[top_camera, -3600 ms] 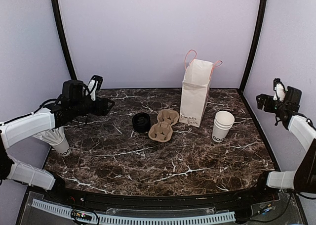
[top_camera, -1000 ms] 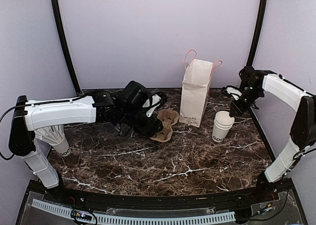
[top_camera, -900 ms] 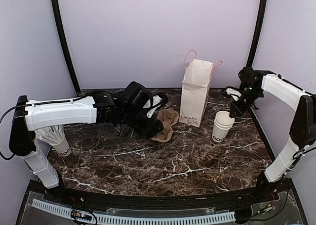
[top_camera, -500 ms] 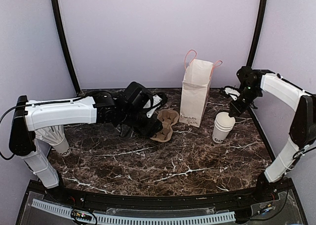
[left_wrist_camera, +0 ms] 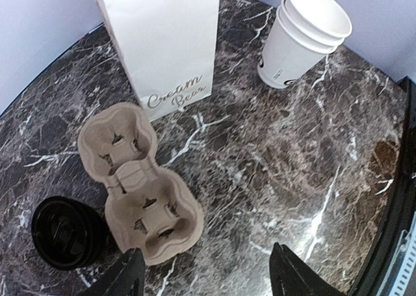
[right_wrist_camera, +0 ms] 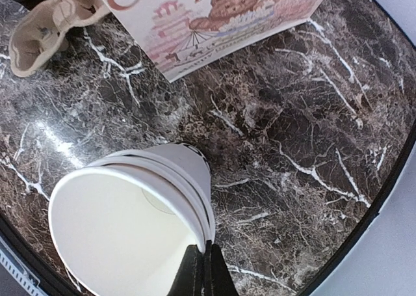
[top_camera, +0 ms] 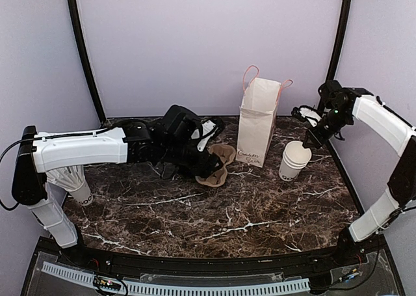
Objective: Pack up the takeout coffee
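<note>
The takeout coffee is out of view; no lidded cup shows. A stack of lidless white paper cups (top_camera: 294,161) stands right of the bag, leaning a little. My right gripper (top_camera: 311,142) is shut on the top cup's rim (right_wrist_camera: 207,257), with the open cup mouth (right_wrist_camera: 123,231) below it. My left gripper (left_wrist_camera: 208,280) hangs open over the marble, its fingers (left_wrist_camera: 123,280) beside the brown pulp cup carrier (left_wrist_camera: 140,185). Black lids (left_wrist_camera: 65,234) lie in a stack left of the carrier. In the top view the left gripper (top_camera: 207,154) covers part of the carrier (top_camera: 216,171).
A white paper bag (top_camera: 257,123) with pink handles stands open behind the carrier, printed side toward the cups (right_wrist_camera: 214,16). A white cup with straws (top_camera: 75,182) sits at the far left edge. The marble table (top_camera: 214,218) ends in a black rim.
My right gripper has shut on the top cup's rim and lifted slightly, tipping the stack. My left arm has reached across over the carrier.
</note>
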You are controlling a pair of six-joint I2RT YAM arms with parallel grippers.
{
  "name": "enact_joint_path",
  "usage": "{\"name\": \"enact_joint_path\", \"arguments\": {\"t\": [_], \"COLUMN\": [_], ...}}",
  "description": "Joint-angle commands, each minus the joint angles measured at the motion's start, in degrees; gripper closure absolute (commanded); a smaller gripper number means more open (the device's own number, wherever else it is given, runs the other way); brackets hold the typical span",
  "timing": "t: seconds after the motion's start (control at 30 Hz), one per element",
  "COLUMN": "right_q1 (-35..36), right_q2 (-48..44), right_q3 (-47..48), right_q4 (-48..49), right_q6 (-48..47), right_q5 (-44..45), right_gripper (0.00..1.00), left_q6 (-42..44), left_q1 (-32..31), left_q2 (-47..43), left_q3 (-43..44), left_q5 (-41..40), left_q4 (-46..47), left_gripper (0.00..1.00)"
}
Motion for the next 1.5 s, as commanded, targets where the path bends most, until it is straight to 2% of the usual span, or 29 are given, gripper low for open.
{"name": "enact_joint_path", "arguments": {"t": [0.0,0.1,0.2,0.3,0.37,0.4,0.47,0.5,0.6,0.67,0.7,0.73,0.77,0.8,0.87,0.9,0.97,1.0,1.07,1.1,1.17,1.2,1.23,1.27,1.3,1.33,1.37,1.43,1.47], "right_q1": [0.34,0.33,0.1,0.86,-0.76,-0.91,0.88,1.04,-2.63,-1.55,-1.49,-2.96,-4.87,-6.01,-4.52,-3.79,-6.26,-7.5,-6.64,-6.64,-11.18,-12.36,-11.39,-10.35,-10.36,-11.36,-11.87,-8.53,-7.2], "right_q2": [-3.07,-3.04,-1.4,-0.58,1.43,2.27,2.47,2.02,2.78,3.12,3.1,3.44,4.13,4.66,4.66,4.17,4.19,4.45,4.83,4.92,5.78,6.19,6.41,6.09,5.82,5.82,5.85,5.31,4.81], "right_q3": [2.94,3.34,6.06,5.6,8.83,9.66,8.56,7.78,10.45,8.56,7.67,8.71,10.61,11.89,11.04,9.94,11.68,12.52,12.05,12.24,15.25,15.67,15.19,14.08,13.49,14.33,15.03,12.91,11.64], "right_q4": [-1.72,-0.86,-5.21,-2.85,-10.54,-10.96,-4.86,-3.05,-6.76,-1.5,-1.07,-3.61,-7.54,-8.41,-3.63,-2.55,-8.06,-8.41,-2.54,-2.54,-8.19,-6.5,-4.23,-3.06,-4.02,-7.47,-9.22,-3.49,-2.77], "right_q6": [-1.27,-0.28,-3.36,-1.58,-8.65,-7.18,-1.27,-1.4,-4.93,0.68,-0.3,-3.35,-5.93,-5.22,0.18,-1.19,-7.45,-5.91,1.42,0.25,-4.88,-1.37,1.89,1.21,-1.12,-4.64,-5.01,1.91,0.23], "right_q5": [-5.48,-2.98,-9.4,-2.01,-13.89,-15.08,-0.46,1.97,-12.47,1.46,4.4,-1.18,-13.42,-16.15,-2.97,-0.99,-15.21,-17.63,-0.3,0.94,-13.82,-9.77,-0.17,5.76,2.72,-7.74,-13.22,0.88,4.56], "right_gripper": [1.0,1.0,1.0,1.0,1.0,1.0,1.0,1.0,1.0,1.0,1.0,1.0,1.0,1.0,1.0,1.0,1.0,1.0,1.0,1.0,1.0,1.0,1.0,1.0,1.0,1.0,1.0,1.0,1.0], "left_q6": [-4.66,-5.27,-5.64,-6.45,-6.78,-6.89,-6.87,-6.76,-6.4,-6.12,-5.94,-5.83,-5.8,-5.76,-5.81,-5.9,-6.0,-6.0,-5.91,-5.86,-5.82,-5.82,-5.82,-5.84,-5.87,-5.9,-5.99,-6.11,-6.2], "left_q1": [-1.03,-1.39,-1.56,-1.68,-1.92,-1.99,-2.11,-2.13,-2.16,-2.16,-2.17,-2.17,-2.15,-2.14,-2.14,-2.14,-2.16,-2.15,-2.14,-2.14,-2.14,-2.14,-2.14,-2.14,-2.14,-2.14,-2.14,-2.14,-2.14], "left_q2": [-1.84,-0.96,0.66,1.61,1.84,1.88,1.86,1.73,1.03,0.67,0.59,0.47,0.45,0.43,0.31,0.32,0.38,0.48,0.5,0.59,0.59,0.56,0.45,0.26,0.12,0.05,-0.04,-0.13,-0.16], "left_q3": [-1.11,-1.12,-0.64,-0.73,-1.1,-1.17,-1.2,-1.13,-1.11,-1.38,-1.62,-1.72,-2.01,-2.22,-2.95,-3.42,-3.77,-3.89,-3.95,-3.94,-3.9,-3.96,-4.08,-4.31,-4.43,-4.56,-4.68,-5.1,-5.27], "left_q5": [5.58,7.76,7.54,8.27,8.38,8.33,8.24,8.35,8.26,7.94,7.89,7.75,7.67,7.67,7.62,7.6,7.89,7.91,7.96,8.1,8.26,8.27,8.3,8.25,8.19,8.19,8.13,8.01,7.97], "left_q4": [10.99,14.33,15.78,16.95,17.93,18.12,18.0,17.72,17.21,17.07,16.99,16.97,16.96,16.96,17.41,17.78,18.14,18.21,18.35,18.36,18.29,18.32,18.39,18.42,18.48,18.55,18.55,18.7,18.89], "left_gripper": [0.32,0.32,0.32,0.32,0.32,0.32,0.32,0.32,0.32,0.32,0.32,0.32,0.32,0.32,0.32,0.32,0.32,0.32,0.32,0.32,0.32,0.32,0.32,0.32,0.32,0.32,0.32,0.32,0.32]}}
